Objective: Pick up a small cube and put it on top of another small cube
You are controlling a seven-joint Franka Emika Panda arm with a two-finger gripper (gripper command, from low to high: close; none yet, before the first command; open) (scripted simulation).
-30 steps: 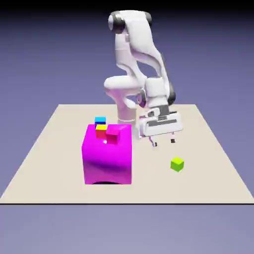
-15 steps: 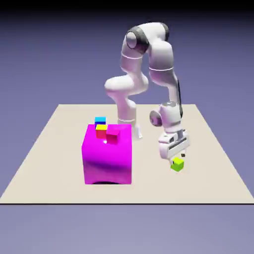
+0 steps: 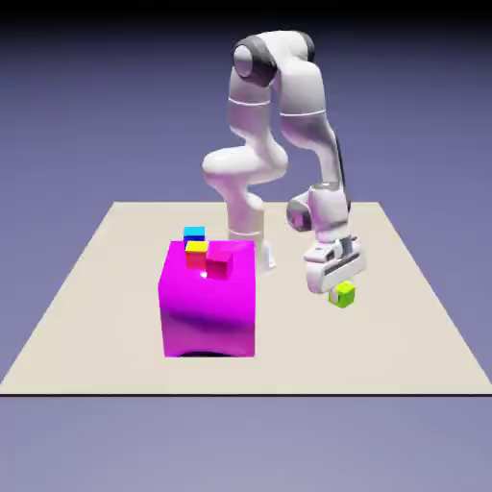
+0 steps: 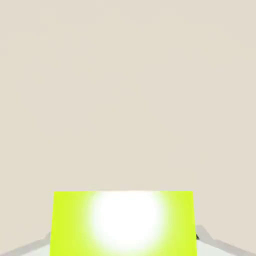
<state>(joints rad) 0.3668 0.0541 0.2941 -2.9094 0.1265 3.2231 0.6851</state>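
Left of centre, exterior view: one big glossy magenta block [image 3: 209,312]; around its top, three small cubes: blue, yellow-topped, magenta. Right of centre: white two-finger gripper [image 3: 336,267] clamped on one tiny lime-green cube [image 3: 342,295]. Grasp made, I judge; next, lift clear, carry frame-left.

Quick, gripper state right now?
Gripper: closed on the lime-green cube, which sits between its fingers.
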